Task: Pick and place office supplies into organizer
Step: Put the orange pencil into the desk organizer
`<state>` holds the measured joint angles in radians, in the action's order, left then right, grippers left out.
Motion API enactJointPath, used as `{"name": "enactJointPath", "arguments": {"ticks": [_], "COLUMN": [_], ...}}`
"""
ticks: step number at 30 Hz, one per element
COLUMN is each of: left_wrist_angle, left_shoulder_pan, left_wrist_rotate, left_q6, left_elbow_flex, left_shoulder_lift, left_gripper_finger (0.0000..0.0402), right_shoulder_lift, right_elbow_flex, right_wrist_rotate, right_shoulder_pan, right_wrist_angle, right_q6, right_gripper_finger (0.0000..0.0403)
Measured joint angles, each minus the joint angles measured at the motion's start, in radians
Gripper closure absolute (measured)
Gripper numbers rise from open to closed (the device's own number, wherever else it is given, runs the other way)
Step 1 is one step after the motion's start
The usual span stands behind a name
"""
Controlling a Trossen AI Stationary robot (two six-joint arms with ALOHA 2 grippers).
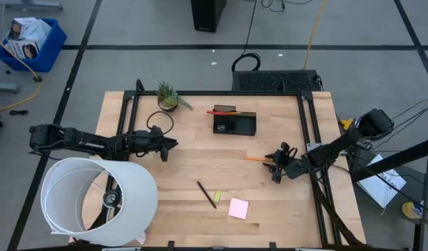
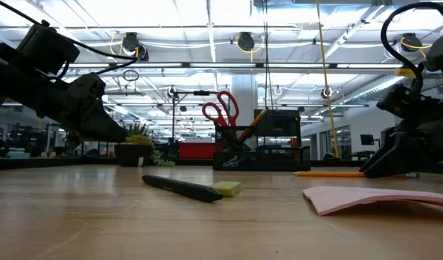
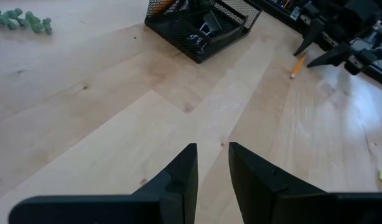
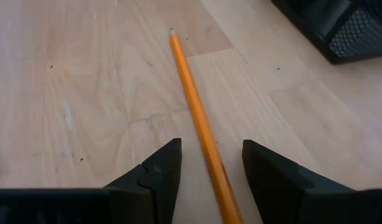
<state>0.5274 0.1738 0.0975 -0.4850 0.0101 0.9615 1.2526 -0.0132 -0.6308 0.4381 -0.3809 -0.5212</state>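
Note:
The dark mesh organizer (image 1: 235, 123) stands toward the table's far side, with red-handled scissors (image 2: 220, 108) and an orange pencil (image 2: 257, 116) sticking up out of it. Another orange pencil (image 1: 257, 160) lies flat on the table. My right gripper (image 4: 209, 155) is open and low over that pencil (image 4: 191, 87). Its fingers stand on either side of the shaft without touching it. A black pen (image 1: 206, 194), a yellow-green piece (image 1: 217, 196) and a pink sticky pad (image 1: 238, 208) lie nearer the front. My left gripper (image 3: 211, 152) hovers above bare wood at centre-left, open by a narrow gap.
A potted green plant (image 1: 169, 97) sits at the far left of the table. A large white cylinder (image 1: 95, 202) fills the near left corner. Bare wood lies between the organizer and the lying pencil. The black frame rails (image 1: 308, 118) run along the table's sides.

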Motion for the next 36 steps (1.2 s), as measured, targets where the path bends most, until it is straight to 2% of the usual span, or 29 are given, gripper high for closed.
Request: {"name": "enactJointPath", "arguments": {"ticks": [6,18,26,36], "left_wrist_angle": [-0.002,-0.003,-0.003,-0.002], "left_shoulder_pan": [0.000,0.000,0.000,0.000], "left_wrist_rotate": [-0.008,-0.010,-0.010,-0.003], "left_q6": [-0.013,-0.016,-0.017,-0.014], "left_elbow_flex": [0.000,0.000,0.000,0.000], "left_shoulder_lift": [0.000,0.000,0.000,0.000], "left_gripper_finger": [0.0309,0.0309,0.0309,0.0309], "right_shoulder_lift": [0.001,0.002,0.005,0.005], "right_elbow_flex": [0.000,0.000,0.000,0.000], "right_wrist_rotate": [0.025,0.078,0.062,0.010], "right_shoulder_pan": [0.000,0.000,0.000,0.000], "right_wrist_angle": [0.036,0.004,-0.091,-0.254], "right_q6": [-0.067,-0.036,0.017,0.156], "right_gripper_finger": [0.0252,0.0389,0.0388,0.0390]}}
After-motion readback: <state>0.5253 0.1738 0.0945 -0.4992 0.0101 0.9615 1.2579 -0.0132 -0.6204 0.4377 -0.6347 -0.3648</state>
